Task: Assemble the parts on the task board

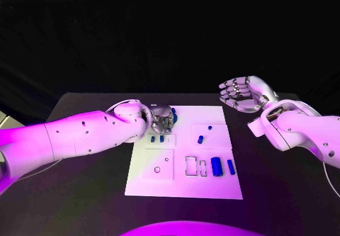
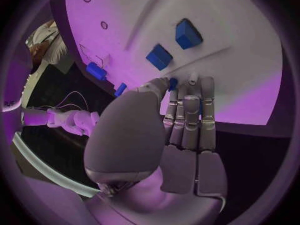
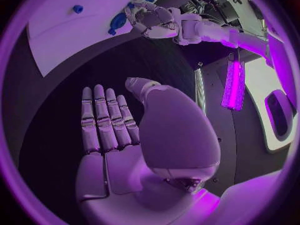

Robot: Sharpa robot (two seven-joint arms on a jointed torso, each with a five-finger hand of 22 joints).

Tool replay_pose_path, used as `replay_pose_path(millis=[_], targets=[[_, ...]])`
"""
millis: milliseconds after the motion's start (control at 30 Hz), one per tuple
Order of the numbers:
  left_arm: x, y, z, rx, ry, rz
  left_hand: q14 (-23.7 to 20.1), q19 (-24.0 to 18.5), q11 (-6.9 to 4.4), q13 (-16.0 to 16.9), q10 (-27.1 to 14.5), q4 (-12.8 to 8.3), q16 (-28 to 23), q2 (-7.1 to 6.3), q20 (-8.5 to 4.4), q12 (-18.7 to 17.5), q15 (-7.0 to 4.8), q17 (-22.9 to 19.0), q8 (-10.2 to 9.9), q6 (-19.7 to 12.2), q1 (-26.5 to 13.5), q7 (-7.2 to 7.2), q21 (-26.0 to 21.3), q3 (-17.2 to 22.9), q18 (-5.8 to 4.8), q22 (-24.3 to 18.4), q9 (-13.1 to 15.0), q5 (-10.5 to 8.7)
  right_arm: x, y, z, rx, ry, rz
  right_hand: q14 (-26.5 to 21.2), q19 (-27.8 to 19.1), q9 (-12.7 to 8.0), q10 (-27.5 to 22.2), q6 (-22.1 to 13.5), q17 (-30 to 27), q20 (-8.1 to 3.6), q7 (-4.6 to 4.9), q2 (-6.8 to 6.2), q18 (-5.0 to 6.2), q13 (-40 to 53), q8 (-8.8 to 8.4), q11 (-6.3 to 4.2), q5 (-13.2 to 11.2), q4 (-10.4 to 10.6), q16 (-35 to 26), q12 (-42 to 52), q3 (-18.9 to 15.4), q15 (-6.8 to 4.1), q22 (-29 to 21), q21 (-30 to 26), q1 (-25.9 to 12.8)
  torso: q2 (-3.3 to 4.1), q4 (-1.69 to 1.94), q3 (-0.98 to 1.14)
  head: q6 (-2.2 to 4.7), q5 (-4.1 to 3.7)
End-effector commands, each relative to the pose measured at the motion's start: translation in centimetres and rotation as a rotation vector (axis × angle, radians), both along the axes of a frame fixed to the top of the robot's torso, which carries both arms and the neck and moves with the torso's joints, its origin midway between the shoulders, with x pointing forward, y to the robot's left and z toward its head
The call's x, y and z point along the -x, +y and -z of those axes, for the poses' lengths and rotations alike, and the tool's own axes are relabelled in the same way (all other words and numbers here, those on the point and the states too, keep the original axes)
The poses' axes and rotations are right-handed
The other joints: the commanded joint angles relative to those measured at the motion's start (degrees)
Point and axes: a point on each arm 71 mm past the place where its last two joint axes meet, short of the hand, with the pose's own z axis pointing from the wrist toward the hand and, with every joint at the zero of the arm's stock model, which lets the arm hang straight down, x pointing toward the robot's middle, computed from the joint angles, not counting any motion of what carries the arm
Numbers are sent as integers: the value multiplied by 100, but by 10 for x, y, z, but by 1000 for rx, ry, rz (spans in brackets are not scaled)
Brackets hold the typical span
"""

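Your left hand [image 1: 160, 121] fingers [image 2: 190, 116] pinch a small blue part [image 2: 173, 83] over the task board's [image 1: 212, 184] far corner, other blue parts [image 1: 216, 166] lying beyond them, while your right hand [image 1: 242, 93] fingers hang spread, empty, above the bench [image 1: 283, 187].

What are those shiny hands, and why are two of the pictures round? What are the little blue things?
It is a robot with two white arms. The square picture looks down from its head. Each round picture comes from a camera at one wrist, behind that hand. The white plate is the task board, lying on a black table. The blue parts belong on it. The left hand is over the board's far edge, its fingers at a small blue part; I cannot tell if it holds it. The right hand is open beside the board, holding nothing.
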Motion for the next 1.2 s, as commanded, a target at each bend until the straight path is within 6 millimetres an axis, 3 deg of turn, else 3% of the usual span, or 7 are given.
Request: replay_pose_path(millis=[33,167,333,467,600,900,1200], targets=[[4,-2,9,-7,41,13,64,-1,-19,-26,52,0,47,-20,-40,-49,-6,11,-25,81,-24,-13,39,45,78,23,-4,-28,0,2,2,5,15,-20,18,53,-9,-2,28,-6,1,388,12,67,-2,-20,-1,36,-23,-36,-26,-4,8,-8,-20,-37,-2,1,2,-4,3],[4,-2,10,-7,36,10,194,113,-52,-38,156,-63,165,12,-60,-61,-34,164,0,182,61,-19,224,135,51,212,0,-27,0,2,2,6,18,-21,21,45,-10,1,33,-13,2,385,11,65,-2,-22,-3,32,-34,-40,-28,-4,9,-22,-24,-32,-4,2,2,-4,10],[4,-1,9,-1,19,11,709,397,-147,-53,538,-515,541,76,-183,-133,-141,746,20,452,387,-37,905,605,-33,860,14,-28,1,2,2,7,22,-22,22,37,-11,3,35,-19,4,386,9,63,-2,-24,-2,28,-37,-43,-30,-6,10,-33,-27,-35,-1,-3,-1,-10,12],[3,-1,7,19,-6,14,780,345,-154,-44,690,-797,592,37,-208,-233,-164,772,-62,572,292,-39,1232,947,-55,1168,3,-36,1,2,2,8,25,-24,23,29,-13,5,38,-24,4,387,10,62,-2,-26,-1,27,-38,-46,-32,-8,11,-44,-30,-40,-2,-1,-1,-1,17],[3,-1,5,38,-26,15,801,348,-139,-31,749,-943,609,21,-211,-312,-154,761,-120,637,155,-34,1391,1142,-64,1323,4,-41,0,2,3,11,31,-26,27,-1,-17,8,44,-39,7,388,6,59,-3,-32,-1,24,-55,-56,-38,-11,14,-77,-34,-37,-3,-2,-2,18,20],[5,1,0,99,-54,10,865,416,-135,-33,794,-983,653,13,-194,-374,-148,841,-151,666,43,-25,1489,1210,-87,1430,10,-50,0,1,4,15,37,-24,29,-29,-21,9,49,-56,10,388,1,57,-3,-40,0,20,-79,-66,-45,-13,17,-112,-35,-29,-6,-3,-12,50,23],[10,10,-10,158,20,-22,911,450,-141,-34,852,-984,688,1,-179,-437,-146,878,-165,710,-114,-28,1523,1234,-96,1470,31,-58,-1,-1,6,17,41,-21,30,-35,-22,9,50,-60,11,389,2,57,-3,-42,1,19,-81,-68,-47,-14,17,-120,-34,-31,-7,5,-2,70,23]])
